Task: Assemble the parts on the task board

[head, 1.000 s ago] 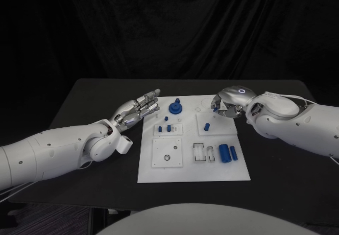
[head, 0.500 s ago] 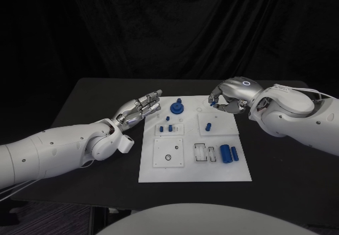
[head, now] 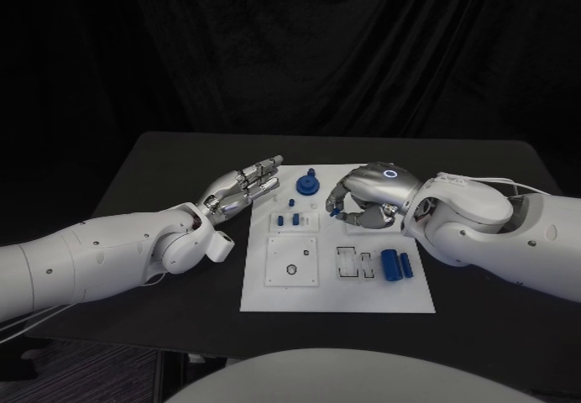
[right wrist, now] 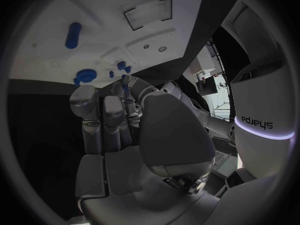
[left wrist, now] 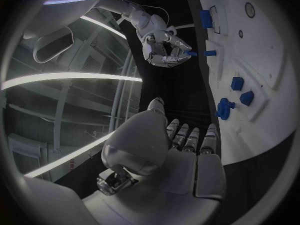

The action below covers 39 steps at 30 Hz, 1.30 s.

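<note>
The white task board [head: 339, 290] lies mid-table. My right hand [head: 367, 197] hovers over its far middle with fingers curled and pinches a small blue peg [head: 337, 212] at its fingertips; the left wrist view shows that right hand [left wrist: 164, 46] and the peg [left wrist: 190, 53] above the board [left wrist: 262, 50]. The same peg [right wrist: 125, 82] sits between the fingertips in the right wrist view. My left hand [head: 243, 188] is flat and holds nothing, just off the board's far left edge. A blue knob piece [head: 309, 183] stands at the far side, and two small pegs [head: 290, 220] stand in front of it.
Two blue cylinders [head: 396, 264] lie on the board's right side beside rectangular slots [head: 347, 260]. Two holes are in the near left square. Black table [head: 158, 168] surrounds the board on all sides.
My right hand has moved from the board's far right corner toward its middle and nearer me, carrying the small blue peg. The left hand has stayed in place.
</note>
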Each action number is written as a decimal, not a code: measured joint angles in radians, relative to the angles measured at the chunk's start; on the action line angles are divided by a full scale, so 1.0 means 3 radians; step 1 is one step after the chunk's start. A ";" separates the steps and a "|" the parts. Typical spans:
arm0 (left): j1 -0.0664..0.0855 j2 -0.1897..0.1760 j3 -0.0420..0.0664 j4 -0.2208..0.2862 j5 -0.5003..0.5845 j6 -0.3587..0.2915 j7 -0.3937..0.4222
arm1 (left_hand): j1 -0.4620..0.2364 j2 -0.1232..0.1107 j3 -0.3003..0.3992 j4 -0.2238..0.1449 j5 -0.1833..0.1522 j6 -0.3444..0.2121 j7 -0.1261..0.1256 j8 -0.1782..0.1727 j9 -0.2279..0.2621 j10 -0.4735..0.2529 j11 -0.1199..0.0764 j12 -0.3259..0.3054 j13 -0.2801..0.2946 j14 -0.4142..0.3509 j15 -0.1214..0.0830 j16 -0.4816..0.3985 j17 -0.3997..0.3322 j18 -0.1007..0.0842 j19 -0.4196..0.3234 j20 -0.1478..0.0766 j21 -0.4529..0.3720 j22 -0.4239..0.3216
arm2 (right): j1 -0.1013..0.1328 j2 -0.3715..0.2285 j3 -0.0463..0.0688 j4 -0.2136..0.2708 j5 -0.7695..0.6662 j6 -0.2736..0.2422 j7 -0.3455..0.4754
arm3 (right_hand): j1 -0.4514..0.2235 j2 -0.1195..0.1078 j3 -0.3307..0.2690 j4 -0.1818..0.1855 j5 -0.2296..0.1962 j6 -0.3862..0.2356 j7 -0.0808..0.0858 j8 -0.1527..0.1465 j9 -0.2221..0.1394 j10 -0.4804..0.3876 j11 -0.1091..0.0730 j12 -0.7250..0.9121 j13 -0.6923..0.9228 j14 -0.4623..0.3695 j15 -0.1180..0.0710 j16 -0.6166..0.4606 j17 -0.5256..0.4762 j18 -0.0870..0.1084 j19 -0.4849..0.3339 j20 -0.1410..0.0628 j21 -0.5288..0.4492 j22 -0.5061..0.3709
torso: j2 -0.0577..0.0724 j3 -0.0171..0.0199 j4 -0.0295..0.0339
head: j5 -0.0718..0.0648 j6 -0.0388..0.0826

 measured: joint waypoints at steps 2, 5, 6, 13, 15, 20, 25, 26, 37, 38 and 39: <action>-0.0001 -0.0004 0.0000 0.0001 0.0000 -0.0005 0.0000 | 0.0000 0.0000 0.0000 0.0000 0.0000 0.0000 0.0000 0.0000 0.0000 0.0000 0.0000 0.0000 0.0000 0.0000 0.0000 0.0000 0.0000 0.0000 0.0000 0.0000 0.0000 0.0000 | -0.0035 0.0050 0.0000 -0.0002 -0.0017 0.0028 0.0000 | 0.0000 0.0000 0.0000 0.0000 0.0000 0.0000 0.0000 -0.0002 0.0000 0.0000 0.0000 -0.0006 0.0000 0.0000 0.0000 0.0001 0.0000 0.0000 0.0000 0.0000 0.0000 0.0000 | 0.0002 0.0000 0.0000 | 0.0035 0.0000; -0.0002 -0.0005 0.0000 0.0002 0.0000 -0.0014 0.0000 | 0.0000 0.0000 0.0000 0.0000 -0.0008 0.0000 0.0000 0.0000 0.0000 0.0000 0.0000 0.0000 0.0000 0.0000 0.0000 0.0000 0.0000 0.0000 0.0000 0.0000 0.0000 0.0000 | -0.0097 0.0134 0.0000 -0.0030 -0.0049 0.0081 -0.0002 | 0.0000 0.0000 0.0000 0.0000 0.0000 -0.0008 0.0007 -0.0005 0.0000 0.0000 0.0000 -0.0010 0.0000 0.0018 0.0002 0.0016 0.0016 -0.0031 0.0000 0.0000 0.0017 0.0000 | 0.0002 0.0000 0.0000 | 0.0105 0.0000; -0.0002 -0.0005 0.0000 0.0002 0.0000 -0.0017 0.0000 | 0.0000 0.0000 0.0000 0.0000 -0.0013 0.0000 0.0000 0.0000 0.0000 0.0000 0.0000 0.0000 0.0000 0.0000 0.0000 0.0000 0.0000 0.0000 0.0000 0.0000 0.0000 -0.0001 | -0.0114 0.0158 0.0000 -0.0040 -0.0062 0.0097 -0.0004 | 0.0000 0.0000 0.0000 0.0000 0.0000 -0.0018 0.0005 -0.0007 0.0000 0.0000 0.0000 -0.0025 -0.0002 0.0045 0.0003 0.0053 0.0051 -0.0031 0.0021 0.0002 0.0052 0.0000 | 0.0002 0.0000 -0.0001 | 0.0118 0.0000; -0.0005 -0.0006 0.0001 0.0009 0.0001 -0.0060 0.0000 | 0.0000 0.0000 -0.0037 0.0009 -0.0030 0.0044 0.0044 0.0000 0.0006 0.0011 -0.0047 0.0044 0.0006 -0.0001 -0.0158 0.0000 0.0001 0.0000 -0.0041 -0.0270 -0.0022 -0.0128 | -0.0222 0.0302 0.0000 -0.0129 -0.0165 0.0191 -0.0013 | 0.0000 0.0000 0.0000 0.0000 -0.0005 -0.0023 0.0000 -0.0022 0.0005 0.0000 0.0000 -0.0049 -0.0007 0.0077 0.0013 0.0121 0.0141 -0.0031 0.0044 0.0003 0.0127 0.0000 | 0.0000 0.0000 0.0000 | 0.0120 0.0000; -0.0006 -0.0018 0.0001 0.0019 0.0001 -0.0083 0.0001 | 0.0000 0.0000 -0.0037 0.0009 -0.0030 0.0072 0.0071 0.0013 0.0006 0.0012 -0.0091 0.0052 0.0007 -0.0001 -0.0203 0.0000 0.0001 0.0000 -0.0048 -0.0373 -0.0022 -0.0158 | -0.0250 0.0341 0.0000 -0.0154 -0.0191 0.0208 -0.0017 | -0.0001 0.0000 0.0000 0.0000 -0.0016 -0.0023 0.0000 -0.0024 0.0005 0.0000 0.0001 -0.0049 -0.0007 0.0087 0.0003 0.0129 0.0146 -0.0030 0.0053 -0.0006 0.0138 0.0000 | -0.0002 0.0000 0.0000 | 0.0115 0.0000; -0.0009 -0.0040 0.0001 0.0024 0.0001 -0.0137 0.0000 | 0.0000 0.0000 -0.0037 0.0009 -0.0030 0.0080 0.0080 0.0013 0.0008 0.0014 -0.0094 0.0052 0.0007 -0.0001 -0.0203 0.0000 0.0002 -0.0034 -0.0054 -0.0411 -0.0022 -0.0166 | -0.0296 0.0413 0.0000 -0.0213 -0.0255 0.0229 -0.0027 | -0.0001 -0.0001 -0.0009 0.0009 -0.0029 -0.0024 0.0000 -0.0025 0.0005 0.0000 0.0001 -0.0062 -0.0007 0.0087 0.0003 0.0153 0.0168 -0.0030 0.0065 0.0006 0.0157 0.0000 | -0.0003 -0.0003 0.0000 | 0.0116 0.0000; -0.0011 -0.0038 0.0001 0.0026 0.0001 -0.0173 0.0000 | 0.0000 0.0000 -0.0037 0.0009 -0.0030 0.0097 0.0096 0.0013 0.0010 0.0008 -0.0112 0.0064 0.0006 0.0000 -0.0226 0.0000 0.0002 -0.0085 -0.0056 -0.0511 -0.0022 -0.0188 | -0.0330 0.0464 0.0001 -0.0266 -0.0303 0.0237 -0.0036 | -0.0001 -0.0001 -0.0009 0.0009 -0.0029 -0.0024 0.0000 -0.0031 0.0010 0.0000 0.0001 -0.0062 -0.0007 0.0096 0.0012 0.0153 0.0178 -0.0029 0.0065 0.0006 0.0175 0.0000 | -0.0002 -0.0004 -0.0001 | 0.0131 0.0000; -0.0011 -0.0036 0.0001 0.0026 0.0001 -0.0176 0.0000 | 0.0000 0.0000 -0.0037 0.0009 -0.0030 0.0097 0.0096 0.0013 0.0010 0.0009 -0.0113 0.0064 0.0006 0.0000 -0.0226 0.0000 0.0002 -0.0091 -0.0058 -0.0518 -0.0022 -0.0190 | -0.0334 0.0469 0.0001 -0.0270 -0.0307 0.0238 -0.0037 | -0.0001 -0.0001 -0.0009 0.0009 -0.0029 -0.0024 0.0000 -0.0031 0.0010 0.0000 0.0001 -0.0062 -0.0007 0.0096 0.0012 0.0153 0.0178 -0.0029 0.0065 0.0006 0.0175 0.0000 | -0.0002 -0.0004 -0.0002 | 0.0135 0.0000; -0.0018 -0.0028 0.0000 0.0021 0.0001 -0.0201 0.0000 | 0.0000 0.0000 -0.0037 0.0008 -0.0030 0.0096 0.0096 0.0013 0.0010 0.0005 -0.0127 0.0064 0.0006 0.0000 -0.0226 0.0000 0.0003 -0.0157 -0.0059 -0.0548 -0.0022 -0.0196 | -0.0377 0.0525 0.0001 -0.0334 -0.0358 0.0251 -0.0044 | -0.0001 -0.0001 -0.0009 0.0009 -0.0029 -0.0024 0.0000 -0.0033 0.0009 0.0000 0.0001 -0.0062 -0.0011 0.0096 0.0012 0.0166 0.0186 -0.0028 0.0065 0.0006 0.0175 0.0000 | -0.0003 0.0001 -0.0005 | 0.0150 0.0000; -0.0018 -0.0028 0.0000 0.0021 0.0001 -0.0201 0.0000 | 0.0000 0.0000 -0.0037 0.0008 -0.0030 0.0096 0.0096 0.0013 0.0009 0.0005 -0.0127 0.0064 0.0006 0.0000 -0.0226 0.0000 0.0003 -0.0157 -0.0059 -0.0548 -0.0022 -0.0196 | -0.0378 0.0528 0.0001 -0.0340 -0.0360 0.0252 -0.0045 | -0.0001 -0.0001 -0.0009 0.0009 -0.0029 -0.0024 0.0000 -0.0034 0.0009 0.0000 0.0001 -0.0062 -0.0011 0.0096 0.0012 0.0166 0.0186 -0.0029 0.0065 0.0006 0.0175 0.0000 | -0.0002 0.0001 -0.0005 | 0.0150 0.0000; -0.0019 -0.0028 0.0000 0.0020 0.0001 -0.0201 0.0000 | 0.0000 0.0000 -0.0037 0.0009 -0.0030 0.0096 0.0096 0.0013 0.0010 0.0005 -0.0127 0.0064 0.0006 0.0000 -0.0226 0.0000 0.0003 -0.0157 -0.0059 -0.0548 -0.0022 -0.0196 | -0.0379 0.0531 0.0001 -0.0346 -0.0361 0.0254 -0.0045 | -0.0001 -0.0001 -0.0009 0.0009 -0.0029 -0.0024 0.0000 -0.0034 0.0009 0.0000 0.0001 -0.0062 -0.0011 0.0096 0.0012 0.0166 0.0186 -0.0029 0.0065 0.0006 0.0175 0.0000 | -0.0003 0.0001 -0.0004 | 0.0150 0.0000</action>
